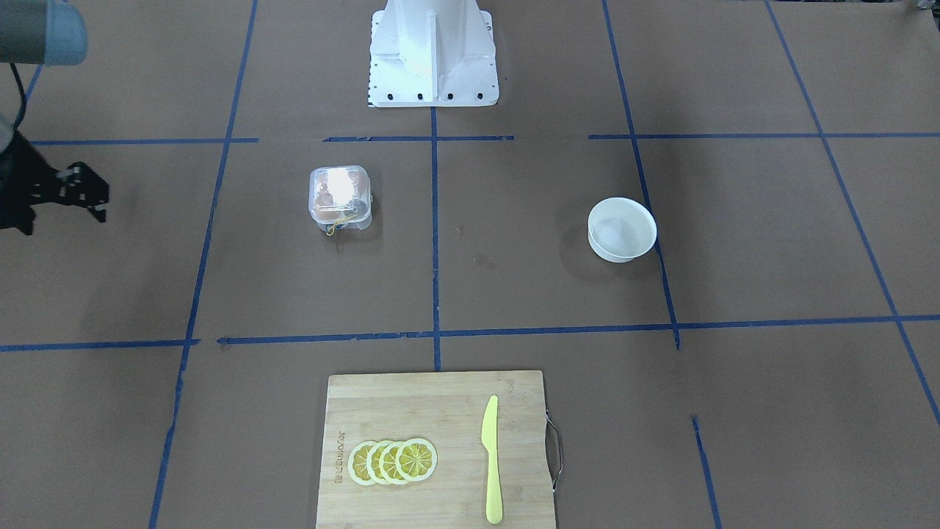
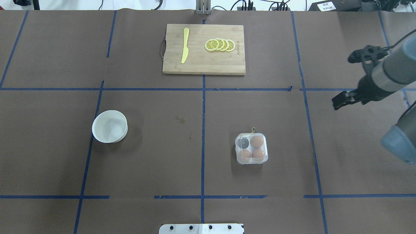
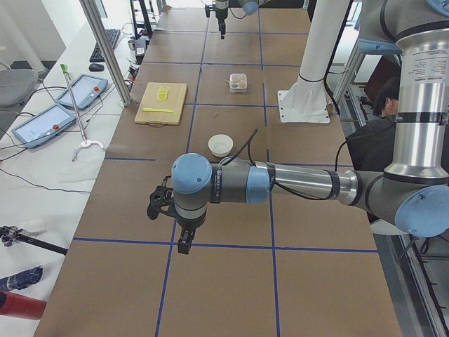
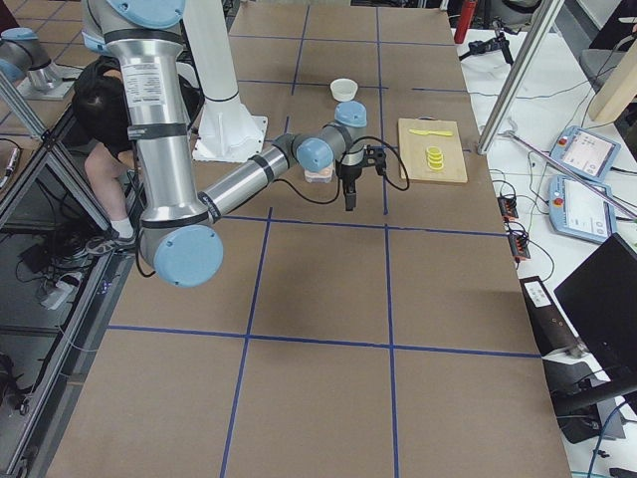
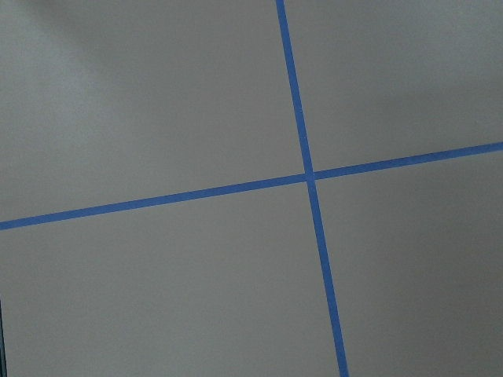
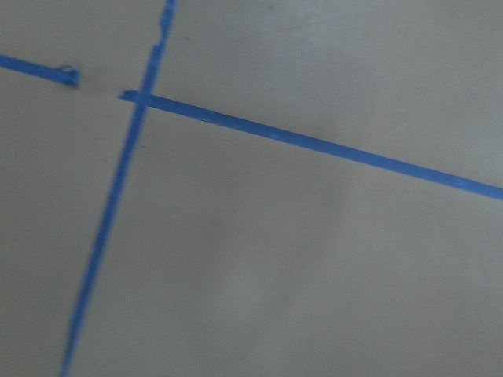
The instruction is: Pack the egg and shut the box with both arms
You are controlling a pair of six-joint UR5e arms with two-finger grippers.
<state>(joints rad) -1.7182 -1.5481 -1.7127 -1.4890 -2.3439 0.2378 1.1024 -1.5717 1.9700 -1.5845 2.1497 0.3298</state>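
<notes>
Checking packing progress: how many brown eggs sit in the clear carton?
3, in the box: far-right egg, near-left egg, near-right egg. Fourth cup looks dark, contents unclear.

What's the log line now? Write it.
clear plastic egg carton: three brown eggs, one cup dark | white round bowl: empty | right pincer: away from carton | left pincer: state unclear

Box [image 2: 252, 148] holding three eggs [image 2: 257, 141], bowl [image 2: 109, 126] apart
</notes>
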